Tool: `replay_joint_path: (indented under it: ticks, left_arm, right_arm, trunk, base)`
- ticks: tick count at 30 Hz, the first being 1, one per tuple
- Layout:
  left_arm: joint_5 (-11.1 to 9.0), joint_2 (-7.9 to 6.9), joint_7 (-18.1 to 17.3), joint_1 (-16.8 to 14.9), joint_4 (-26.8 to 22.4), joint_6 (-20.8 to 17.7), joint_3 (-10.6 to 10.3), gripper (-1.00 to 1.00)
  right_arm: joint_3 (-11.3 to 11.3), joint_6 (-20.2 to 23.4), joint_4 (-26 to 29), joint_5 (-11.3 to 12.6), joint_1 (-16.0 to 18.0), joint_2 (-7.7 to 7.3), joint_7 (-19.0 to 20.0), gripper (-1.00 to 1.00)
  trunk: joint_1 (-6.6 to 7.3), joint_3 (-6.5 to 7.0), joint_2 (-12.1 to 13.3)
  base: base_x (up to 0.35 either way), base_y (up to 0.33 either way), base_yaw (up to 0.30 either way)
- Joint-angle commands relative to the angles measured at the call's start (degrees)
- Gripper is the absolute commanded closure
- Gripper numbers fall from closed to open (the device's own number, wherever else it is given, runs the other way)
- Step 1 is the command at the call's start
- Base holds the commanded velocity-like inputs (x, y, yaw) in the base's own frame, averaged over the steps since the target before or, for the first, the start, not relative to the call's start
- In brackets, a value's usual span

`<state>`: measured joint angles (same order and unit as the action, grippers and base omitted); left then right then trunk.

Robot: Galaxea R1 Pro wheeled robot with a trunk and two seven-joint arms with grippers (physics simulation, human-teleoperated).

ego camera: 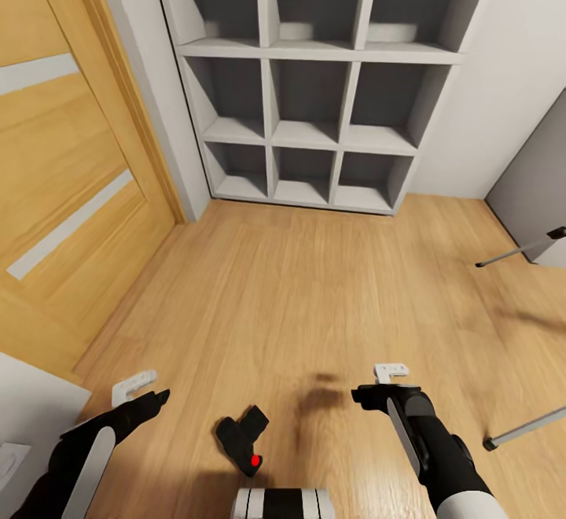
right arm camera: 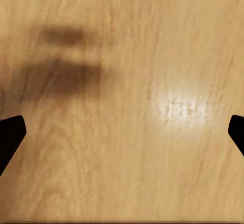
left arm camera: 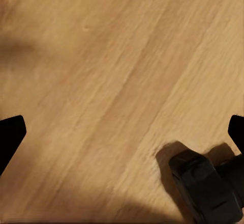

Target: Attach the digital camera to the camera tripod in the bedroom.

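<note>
I see the digital camera on the floor, at 3 o'clock from my left claw. Both claws, with the right claw, are wide open and empty.

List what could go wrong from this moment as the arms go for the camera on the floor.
The small black camera with the red button lies low on the wood plank floor, just ahead of the robot's base, so a downward reach may be cramped. Both grippers' jaws stand open above bare floor, off the camera. The thin silver tripod legs stand near the right gripper; a swing might knock them.
</note>
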<state>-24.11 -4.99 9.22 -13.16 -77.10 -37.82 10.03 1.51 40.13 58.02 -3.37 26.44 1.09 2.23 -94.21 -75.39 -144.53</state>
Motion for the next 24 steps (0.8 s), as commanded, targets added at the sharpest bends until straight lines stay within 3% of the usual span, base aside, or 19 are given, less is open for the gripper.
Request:
replay_joint_path:
  ticks: [1, 24]
  left_arm:
    - [-0.6, -0.01, 0.4, 0.0, -0.1, -0.2, 0.0, -1.0]
    - [-0.7, 0.25, 0.4, 0.0, 0.4, -0.2, -0.1, -1.0]
  right_arm:
    - [0.2, 0.3, 0.1, -0.4, 0.0, 0.06, 0.2, -1.0]
    - [0.3, 0.7, 0.5, -0.6, 0.0, -0.03, 1.0, -1.0]
  trunk:
    - [-0.01, -0.27, 0.0]
    - [-0.6, -5.37, -0.3]
  base:
    - [0.0, 0.0, 0.0]
    - [0.0, 0.0, 0.0]
